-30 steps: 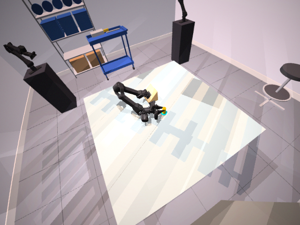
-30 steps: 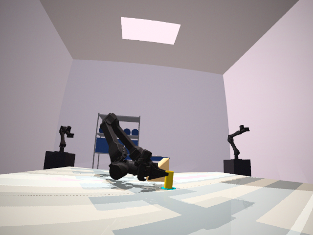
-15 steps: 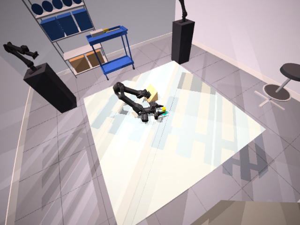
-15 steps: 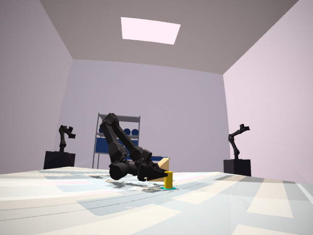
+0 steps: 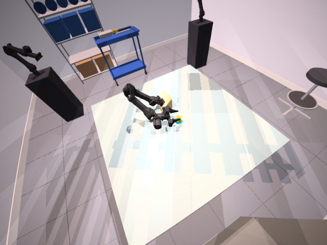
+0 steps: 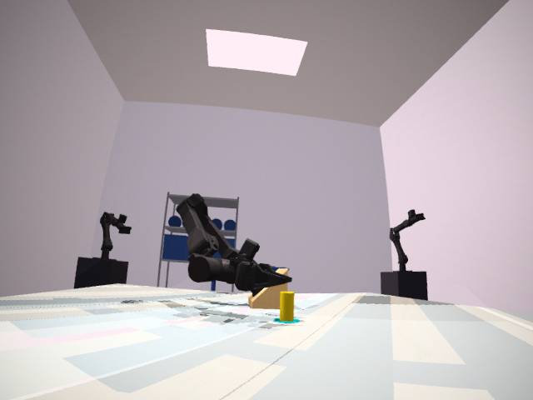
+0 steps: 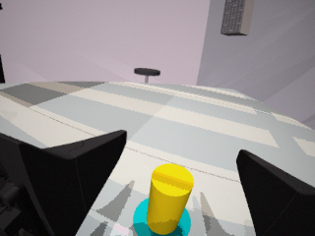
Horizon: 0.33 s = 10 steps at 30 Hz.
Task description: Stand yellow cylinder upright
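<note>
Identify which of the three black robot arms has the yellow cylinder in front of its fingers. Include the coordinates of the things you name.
The middle arm (image 5: 137,101) (image 6: 204,232), beside the tan wedge (image 5: 165,98) (image 6: 269,297); the other two stand on dark pedestals (image 5: 56,97) (image 5: 199,43) (image 6: 101,273) (image 6: 404,285).

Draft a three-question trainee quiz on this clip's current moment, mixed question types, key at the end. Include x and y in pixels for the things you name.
1. True or false: the yellow cylinder (image 5: 178,119) (image 6: 286,306) (image 7: 169,202) stands upright.
2. Multiple choice: what colour is the circle beneath it? A) red B) cyan C) green
3. Fill in the blank: the pincer (image 5: 176,116) (image 6: 290,279) (image 7: 183,146) is ____, holding nothing.

Key: 1. True; 2. B; 3. open
</note>
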### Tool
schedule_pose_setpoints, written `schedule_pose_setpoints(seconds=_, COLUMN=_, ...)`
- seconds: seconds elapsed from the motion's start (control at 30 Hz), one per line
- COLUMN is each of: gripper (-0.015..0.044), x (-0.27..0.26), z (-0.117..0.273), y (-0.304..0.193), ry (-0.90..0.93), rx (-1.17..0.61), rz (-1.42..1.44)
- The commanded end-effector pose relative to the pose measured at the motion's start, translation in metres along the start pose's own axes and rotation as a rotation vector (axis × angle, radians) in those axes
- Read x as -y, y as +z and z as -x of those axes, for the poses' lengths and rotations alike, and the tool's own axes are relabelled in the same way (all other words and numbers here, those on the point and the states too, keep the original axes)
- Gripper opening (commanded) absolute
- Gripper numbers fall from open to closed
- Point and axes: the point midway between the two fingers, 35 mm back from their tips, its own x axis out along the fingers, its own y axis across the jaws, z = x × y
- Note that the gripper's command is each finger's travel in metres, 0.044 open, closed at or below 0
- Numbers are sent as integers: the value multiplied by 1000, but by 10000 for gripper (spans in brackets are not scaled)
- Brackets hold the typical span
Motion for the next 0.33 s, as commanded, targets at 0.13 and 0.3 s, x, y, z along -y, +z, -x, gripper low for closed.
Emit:
schedule_pose_setpoints(seconds=0.13, gripper=400, x=-1, z=8, y=43, ry=-9, rx=10, rz=3)
schedule_pose_setpoints(seconds=0.3, gripper=400, x=-2, z=9, y=51, ry=-4, rx=9, rz=-3)
